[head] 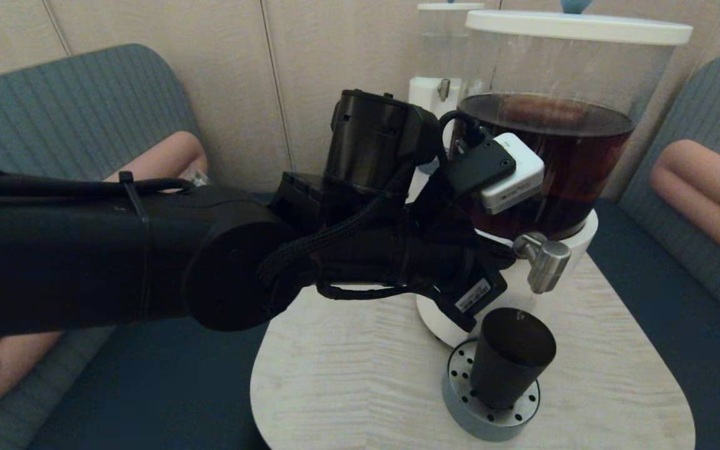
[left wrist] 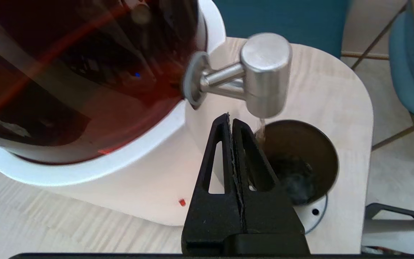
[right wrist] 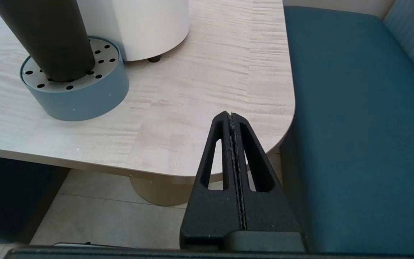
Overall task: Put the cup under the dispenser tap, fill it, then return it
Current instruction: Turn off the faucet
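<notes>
The matte black cup [head: 510, 356] stands upright on a round grey-blue perforated stand [head: 491, 409], directly beneath the brushed-steel dispenser tap [head: 544, 259]. A thin stream [left wrist: 262, 127] falls from the tap [left wrist: 266, 72] into the cup [left wrist: 311, 151], and dark liquid shows at its bottom. My left gripper [left wrist: 231, 118] is shut and empty, its tips just below the tap's neck, beside the cup's rim. My right gripper [right wrist: 231, 116] is shut and empty, low by the table's near right corner, apart from the cup [right wrist: 45, 36].
The big dispenser [head: 554, 162] of dark brown liquid stands on a white base [left wrist: 149, 172]. A smaller clear dispenser [head: 441, 62] is behind it. The pale wooden table [head: 347, 375] has rounded corners. Blue bench seats [right wrist: 354, 126] flank it.
</notes>
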